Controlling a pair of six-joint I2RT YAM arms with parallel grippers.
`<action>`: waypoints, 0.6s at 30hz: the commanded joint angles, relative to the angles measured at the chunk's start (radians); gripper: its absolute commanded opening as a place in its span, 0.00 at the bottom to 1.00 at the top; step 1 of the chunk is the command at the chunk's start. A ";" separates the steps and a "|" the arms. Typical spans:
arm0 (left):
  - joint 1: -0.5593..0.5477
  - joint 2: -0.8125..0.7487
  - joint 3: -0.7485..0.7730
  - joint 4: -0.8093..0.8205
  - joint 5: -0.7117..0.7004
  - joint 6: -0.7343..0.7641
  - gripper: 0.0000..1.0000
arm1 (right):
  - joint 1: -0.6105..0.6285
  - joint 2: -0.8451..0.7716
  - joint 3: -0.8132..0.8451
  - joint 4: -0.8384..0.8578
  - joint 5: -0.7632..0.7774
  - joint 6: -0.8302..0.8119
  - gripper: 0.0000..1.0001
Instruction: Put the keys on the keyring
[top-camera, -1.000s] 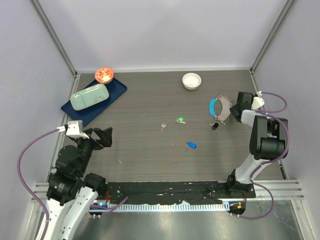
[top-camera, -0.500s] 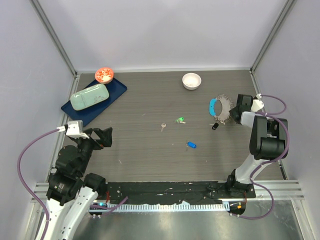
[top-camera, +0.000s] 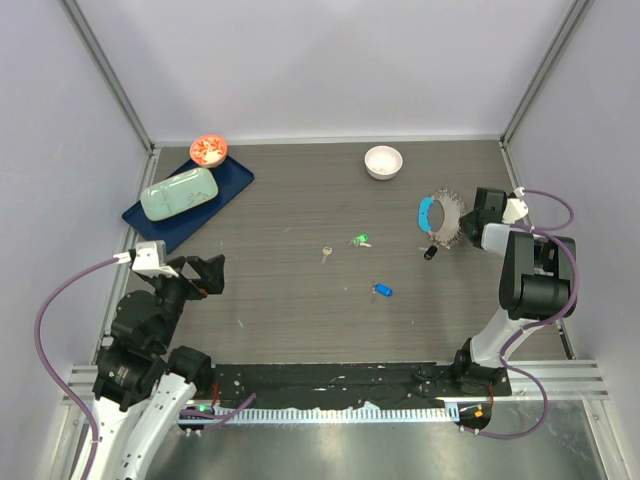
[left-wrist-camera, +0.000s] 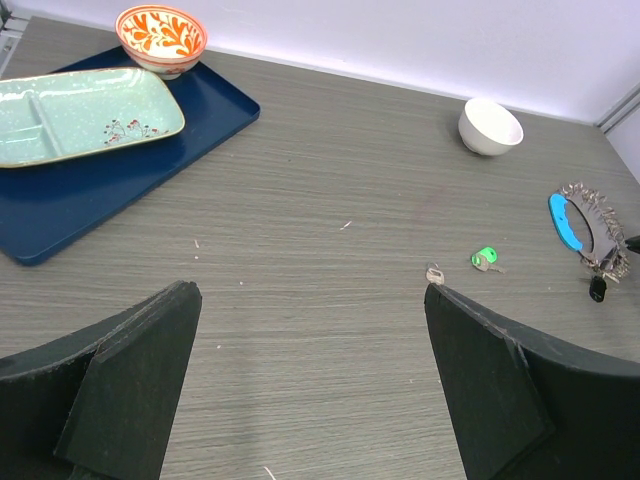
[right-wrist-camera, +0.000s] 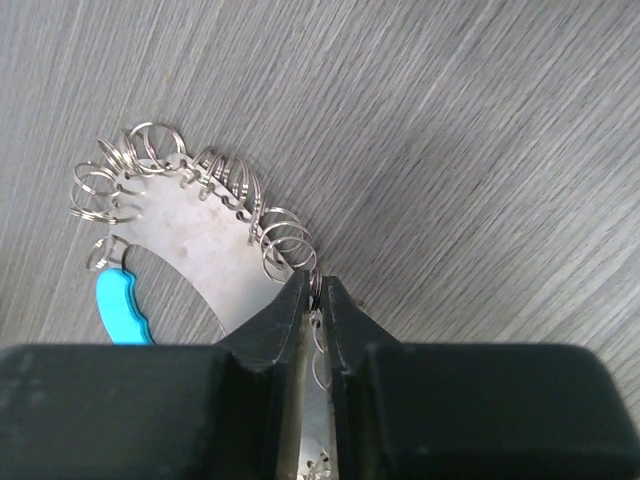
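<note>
The keyring (top-camera: 446, 214) is a curved silvery piece edged with small rings, with a light-blue strip (top-camera: 427, 213), at the right of the table. My right gripper (top-camera: 466, 223) is shut on its edge; the right wrist view shows the fingers (right-wrist-camera: 317, 285) pinching the rings beside the metal (right-wrist-camera: 205, 255). A black-headed key (top-camera: 429, 252) lies just below the keyring. The green key (top-camera: 361, 239), silver key (top-camera: 326, 253) and blue key (top-camera: 382, 290) lie loose mid-table. My left gripper (top-camera: 205, 272) is open and empty at the near left (left-wrist-camera: 310, 300).
A white bowl (top-camera: 383, 161) stands at the back. A blue tray (top-camera: 232, 185) at the back left holds a pale green dish (top-camera: 179, 193), with an orange patterned bowl (top-camera: 209, 150) on its far corner. Walls enclose the table.
My right gripper has shifted very slightly at the keyring. The loose keys and my left arm have not moved.
</note>
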 joint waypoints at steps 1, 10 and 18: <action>-0.002 0.002 -0.003 0.016 0.000 0.012 1.00 | -0.006 -0.016 -0.001 0.049 0.002 0.013 0.15; -0.003 0.006 -0.003 0.016 0.008 0.012 1.00 | -0.010 -0.031 -0.011 0.056 -0.019 0.004 0.01; 0.000 0.019 -0.003 0.023 0.025 0.016 1.00 | -0.003 -0.180 0.008 0.063 -0.116 -0.028 0.01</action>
